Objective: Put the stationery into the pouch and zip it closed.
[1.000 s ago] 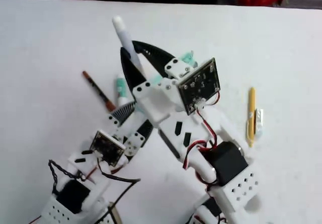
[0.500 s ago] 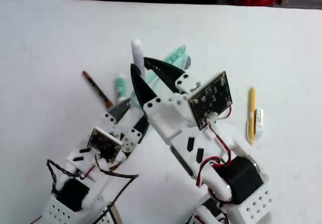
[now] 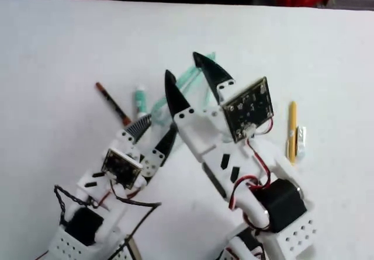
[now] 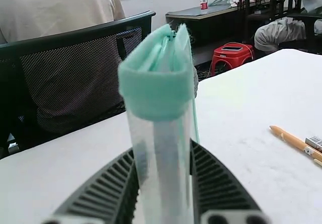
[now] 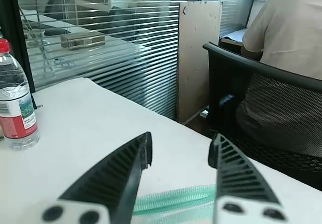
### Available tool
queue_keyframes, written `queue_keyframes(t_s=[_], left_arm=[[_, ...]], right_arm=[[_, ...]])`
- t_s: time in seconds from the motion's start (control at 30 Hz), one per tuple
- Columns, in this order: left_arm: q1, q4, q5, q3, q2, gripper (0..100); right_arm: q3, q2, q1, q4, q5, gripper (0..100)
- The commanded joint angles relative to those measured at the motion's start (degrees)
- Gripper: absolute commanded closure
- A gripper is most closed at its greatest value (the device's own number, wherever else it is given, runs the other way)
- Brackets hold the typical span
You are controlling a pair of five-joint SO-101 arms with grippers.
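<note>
The table (image 3: pixel 64 44) is offering open room along its far edge and toward the far-left corner, and a narrower strip is lying free beside the right edge. Both arms are crowding the near middle.

The left gripper (image 3: pixel 153 134) is clamping one end of the pouch (image 3: pixel 178 87) at the middle of the table. The pouch is clear with teal edging, and its long axis is running from those jaws diagonally toward the far edge and the right. In the left wrist view its teal-bound end (image 4: pixel 158 90) is pointing straight away from the jaws.

The right gripper (image 3: pixel 183 66) is hanging over the pouch's far half with its fingers spread wide, gripping nothing; whether they are touching the pouch cannot be told.

A brown pencil (image 3: pixel 114 104) and a small teal-and-white stick (image 3: pixel 140 99) are lying left of the pouch. A yellow pencil (image 3: pixel 291 128) is lying toward the right edge, running near-to-far, with a small pale item (image 3: pixel 301 140) just beside it.
</note>
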Motion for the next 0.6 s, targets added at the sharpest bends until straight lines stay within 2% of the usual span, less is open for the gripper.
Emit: queue_keyframes(t_s=[0.0, 0.57], left_arm=[[-0.5, -0.4, -0.3, 0.1, 0.2, 87], [-0.4, -0.4, -0.4, 0.1, 0.2, 87]], right_arm=[[0.6, -0.7, 0.6, -0.3, -0.3, 80.5], [1.1, -0.7, 0.7, -0.4, 0.0, 80.5]])
